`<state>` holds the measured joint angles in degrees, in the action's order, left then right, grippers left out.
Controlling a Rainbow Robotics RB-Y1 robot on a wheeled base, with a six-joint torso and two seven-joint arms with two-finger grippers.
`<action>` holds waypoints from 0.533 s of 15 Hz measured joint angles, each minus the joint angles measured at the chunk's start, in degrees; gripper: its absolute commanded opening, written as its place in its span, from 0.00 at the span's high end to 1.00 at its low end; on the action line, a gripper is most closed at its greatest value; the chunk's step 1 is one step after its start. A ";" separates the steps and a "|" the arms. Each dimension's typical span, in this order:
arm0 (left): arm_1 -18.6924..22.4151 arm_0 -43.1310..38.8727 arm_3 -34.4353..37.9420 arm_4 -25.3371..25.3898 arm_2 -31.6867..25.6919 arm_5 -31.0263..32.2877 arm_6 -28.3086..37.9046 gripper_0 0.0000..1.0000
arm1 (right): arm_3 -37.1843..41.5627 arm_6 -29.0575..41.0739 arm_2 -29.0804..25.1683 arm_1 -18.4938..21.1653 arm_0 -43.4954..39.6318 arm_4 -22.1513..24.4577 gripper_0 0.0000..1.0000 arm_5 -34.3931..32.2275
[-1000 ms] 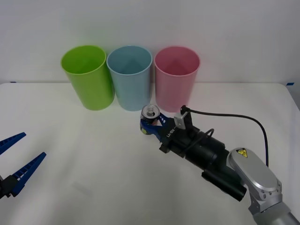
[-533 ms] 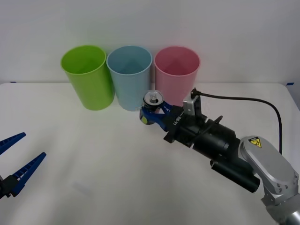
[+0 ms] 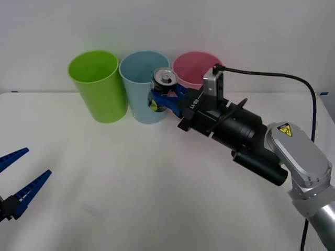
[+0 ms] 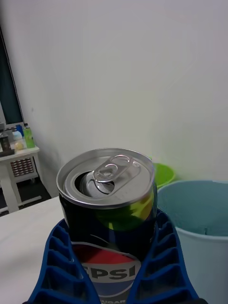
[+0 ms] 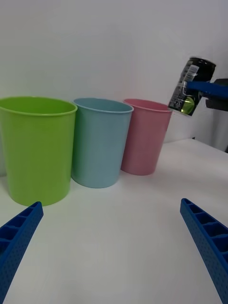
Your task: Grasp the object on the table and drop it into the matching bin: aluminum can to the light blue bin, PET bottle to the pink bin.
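My right gripper (image 3: 163, 97) is shut on the aluminum can (image 3: 162, 88), a small black can with a red, white and blue label (image 4: 108, 228) and a pull-tab top. It holds the can in the air, above the table (image 3: 131, 178), in front of the right rim of the light blue bin (image 3: 144, 86). The left wrist view shows the can (image 5: 191, 86) tilted, higher than the bins' rims, held by my right gripper (image 5: 202, 88). The pink bin (image 3: 194, 70) stands just right of the light blue one, partly behind the arm. My left gripper (image 3: 20, 180) waits open at the table's near left.
A lime green bin (image 3: 98, 85) stands left of the light blue bin (image 5: 100, 141), all three in a row at the table's far edge against a white wall. A black cable (image 3: 282, 83) arcs over my right arm. Bare white tabletop lies between the two arms.
My right gripper has raised the can higher, from in front of the gap between the light blue and pink bins to the light blue bin's rim. The left arm is still.
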<state>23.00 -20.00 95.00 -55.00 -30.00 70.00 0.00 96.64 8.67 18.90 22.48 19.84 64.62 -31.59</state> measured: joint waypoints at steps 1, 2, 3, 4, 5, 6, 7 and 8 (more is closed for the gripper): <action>0.00 0.00 0.00 0.00 0.00 0.00 0.00 0.00 | -0.96 0.17 0.01 -0.14 1.58 0.04 1.00 0.26; 0.00 0.00 0.00 0.00 0.00 0.00 0.00 0.00 | -1.99 0.20 0.06 -0.53 2.98 0.06 1.00 0.59; 0.00 0.00 0.00 0.00 0.00 0.00 0.00 0.00 | -3.46 0.20 0.08 -1.30 4.58 0.09 1.00 1.10; 0.00 0.00 0.00 0.00 0.00 0.00 0.00 0.00 | -5.04 0.20 0.08 -2.34 6.26 0.49 1.00 1.78; 0.00 0.00 0.00 0.00 0.00 0.00 0.00 0.00 | -6.34 0.30 0.06 -3.39 7.61 1.49 1.00 2.96; 0.00 0.00 0.00 0.00 0.00 0.00 0.00 0.00 | -7.42 0.57 0.01 -4.46 8.80 2.90 1.00 4.79; 0.00 0.00 0.00 0.00 0.00 0.00 0.00 0.00 | -8.49 0.90 0.00 -5.65 9.91 4.39 1.00 6.69; 0.00 0.00 0.00 0.00 0.00 0.00 0.00 0.00 | -9.65 1.22 0.00 -6.78 10.73 5.65 1.00 8.19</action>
<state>23.00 -20.00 95.00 -55.00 -30.00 70.00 0.00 86.99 9.89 18.90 15.70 30.57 70.27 -23.40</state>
